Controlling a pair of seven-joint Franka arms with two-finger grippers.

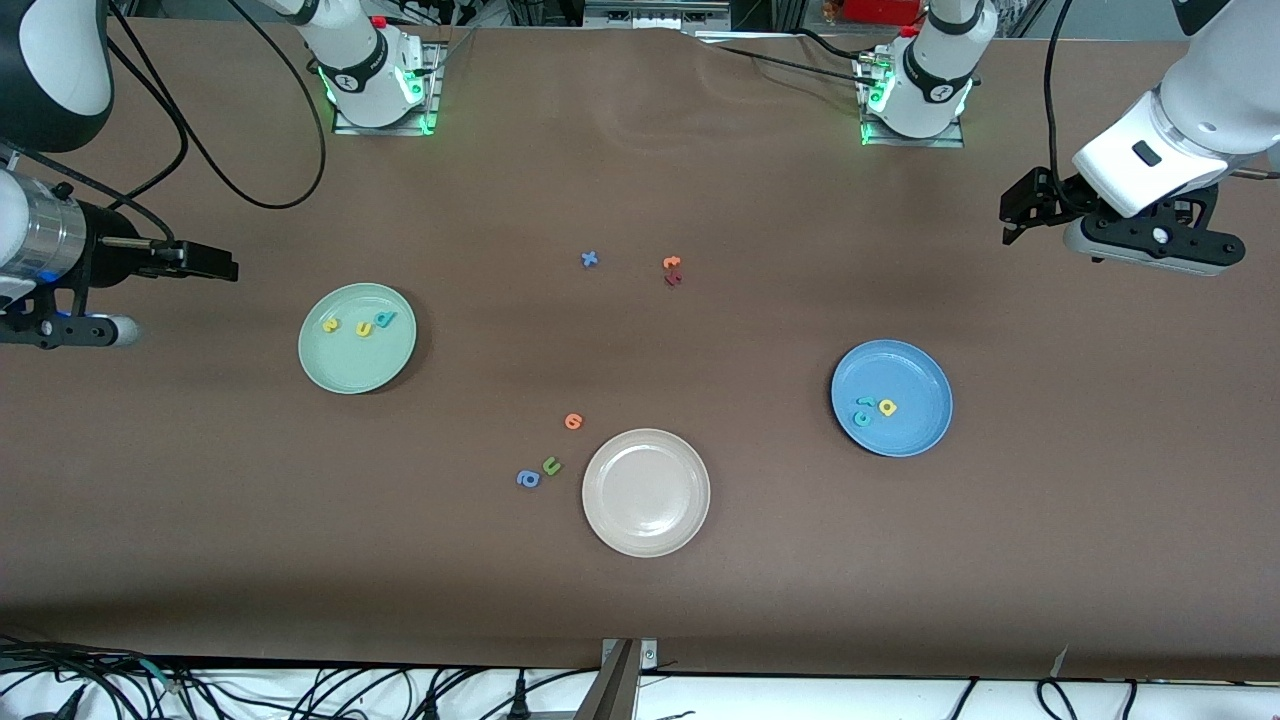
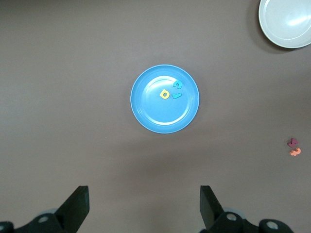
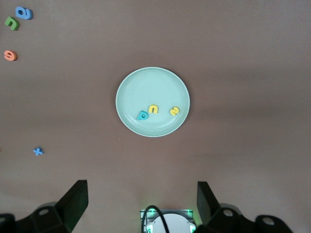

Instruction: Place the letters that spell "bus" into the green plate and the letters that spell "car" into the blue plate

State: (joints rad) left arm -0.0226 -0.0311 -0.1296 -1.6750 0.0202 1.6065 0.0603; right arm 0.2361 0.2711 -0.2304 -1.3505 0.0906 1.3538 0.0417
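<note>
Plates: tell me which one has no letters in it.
The beige-white plate, nearest the front camera. The green plate and the blue plate each hold three letters.

Both arms wait, pulled back to the bench ends and raised. Left hand hangs over the left arm's end of the bench, fingers spread wide, nothing held. Right hand hangs over the right arm's end, fingers wide apart, empty too.

White rounded arms, black end effector fingers, black cables, green-lit bases.
</note>
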